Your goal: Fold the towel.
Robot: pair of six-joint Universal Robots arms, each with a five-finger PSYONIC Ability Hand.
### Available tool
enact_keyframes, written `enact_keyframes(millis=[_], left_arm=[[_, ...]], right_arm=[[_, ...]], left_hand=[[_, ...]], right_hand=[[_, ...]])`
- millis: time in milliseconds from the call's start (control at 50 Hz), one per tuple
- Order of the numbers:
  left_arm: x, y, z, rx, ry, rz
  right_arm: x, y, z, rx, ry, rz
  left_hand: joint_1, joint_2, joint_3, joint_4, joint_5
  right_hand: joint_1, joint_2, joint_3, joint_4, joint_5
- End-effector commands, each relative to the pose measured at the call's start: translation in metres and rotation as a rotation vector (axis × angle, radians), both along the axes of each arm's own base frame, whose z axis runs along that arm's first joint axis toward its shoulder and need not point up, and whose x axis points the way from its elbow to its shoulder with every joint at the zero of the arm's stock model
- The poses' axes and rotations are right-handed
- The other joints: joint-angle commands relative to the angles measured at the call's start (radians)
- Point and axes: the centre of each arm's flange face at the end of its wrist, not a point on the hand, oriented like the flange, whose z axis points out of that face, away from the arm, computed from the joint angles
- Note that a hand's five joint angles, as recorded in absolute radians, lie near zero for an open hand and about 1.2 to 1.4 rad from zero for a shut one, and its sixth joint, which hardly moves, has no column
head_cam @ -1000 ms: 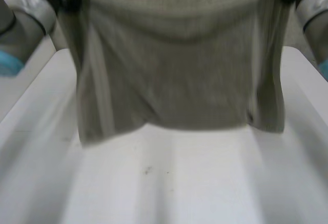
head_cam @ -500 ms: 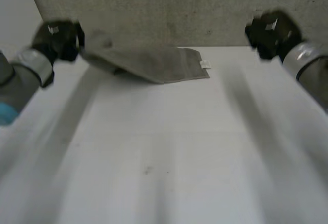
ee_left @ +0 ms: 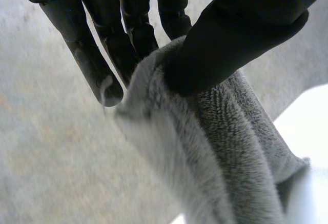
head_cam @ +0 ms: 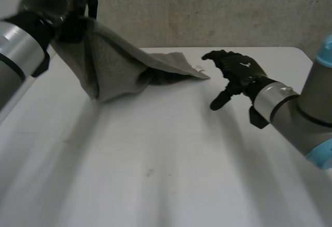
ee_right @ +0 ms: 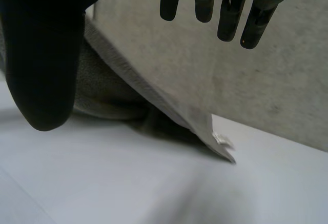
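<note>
L hand (head_cam: pixel 56 2) was up high over the table's far-left corner, thumb (ee_left: pixel 241 29) & fingers (ee_left: pixel 89 60) clamped on one end of the grey towel (head_cam: pixel 116 68); in the left wrist view the cloth was bunched betw. thumb & fingers, its looped pile hanging away below the palm; L arm (head_cam: pixel 18 50) came in from the near left. From that grip the towel sloped down & rightward onto the white table (head_cam: pixel 155 159); upper part was off the surface, a fold sagged below the hand, the lower end lay flat near the far edge w/ a small white tag (head_cam: pixel 201 71) at its corner. R hand (head_cam: pixel 238 71) was low over the table just beside that tagged corner, not touching it as far as could be seen; its fingers were straight & spread, thumb well apart from them, nothing held; R arm (head_cam: pixel 295 107) ran off to the near right. Behind the table stood a speckled grey wall (head_cam: pixel 218 9).
</note>
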Motion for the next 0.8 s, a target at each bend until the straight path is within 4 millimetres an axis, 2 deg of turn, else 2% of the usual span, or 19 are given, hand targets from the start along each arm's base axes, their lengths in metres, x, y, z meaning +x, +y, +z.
enact_keyframes(millis=[20,60,180,220,280,320,340,380,480,640,780,800], left_arm=[[0.001,0.045,0.054,-0.075,0.028,-0.041],[0.001,0.051,0.061,-0.095,0.035,-0.047],[0.006,0.069,0.077,-0.140,0.050,-0.053],[0.008,0.073,0.078,-0.142,0.051,-0.053],[0.010,0.079,0.081,-0.147,0.051,-0.053],[0.011,0.082,0.082,-0.150,0.052,-0.053],[0.012,0.084,0.083,-0.153,0.053,-0.053],[0.012,0.085,0.084,-0.154,0.053,-0.053],[0.013,0.086,0.084,-0.150,0.052,-0.051],[0.014,0.086,0.081,-0.130,0.045,-0.048],[0.014,0.089,0.082,-0.130,0.052,-0.053],[0.014,0.089,0.082,-0.130,0.053,-0.053]], right_arm=[[0.042,0.029,0.004,-0.023,-0.034,0.061],[0.059,0.027,-0.008,-0.029,-0.062,0.080],[0.074,0.018,-0.025,-0.049,-0.078,0.068],[0.082,0.007,-0.032,-0.076,-0.091,0.040],[0.085,0.003,-0.038,-0.076,-0.093,0.038],[0.090,-0.001,-0.053,-0.055,-0.083,0.051],[0.090,-0.001,-0.053,-0.055,-0.083,0.051],[0.092,-0.001,-0.071,-0.018,-0.064,0.062],[0.092,0.006,-0.089,0.043,-0.053,0.083],[0.091,0.012,-0.096,0.097,-0.073,0.104],[0.094,0.008,-0.103,0.099,-0.075,0.109],[0.095,0.007,-0.107,0.101,-0.075,0.110]], left_hand=[[0.209,0.177,0.178,0.179,0.187],[0.209,0.177,0.178,0.179,0.187],[0.209,0.177,0.178,0.179,0.187],[0.209,0.177,0.178,0.179,0.187],[0.209,0.177,0.178,0.179,0.187],[0.209,0.177,0.178,0.179,0.187],[0.209,0.177,0.178,0.179,0.187],[0.209,0.177,0.178,0.179,0.187],[0.209,0.177,0.178,0.179,0.187],[0.209,0.177,0.178,0.179,0.187],[0.209,0.177,0.178,0.179,0.187],[0.209,0.177,0.178,0.179,0.187]], right_hand=[[-0.010,0.004,0.004,-0.004,-0.029],[-0.010,0.004,0.004,-0.004,-0.029],[-0.010,0.004,0.004,-0.004,-0.029],[-0.010,0.004,0.004,-0.004,-0.029],[-0.010,0.004,0.004,-0.004,-0.029],[-0.010,0.004,0.004,-0.004,-0.029],[-0.010,0.004,0.004,-0.004,-0.029],[-0.010,0.004,0.004,-0.004,-0.029],[-0.010,0.004,0.004,-0.004,-0.029],[-0.010,0.004,0.004,-0.004,-0.029],[0.000,0.014,0.015,0.006,-0.019],[0.061,0.075,0.076,0.067,0.042]])
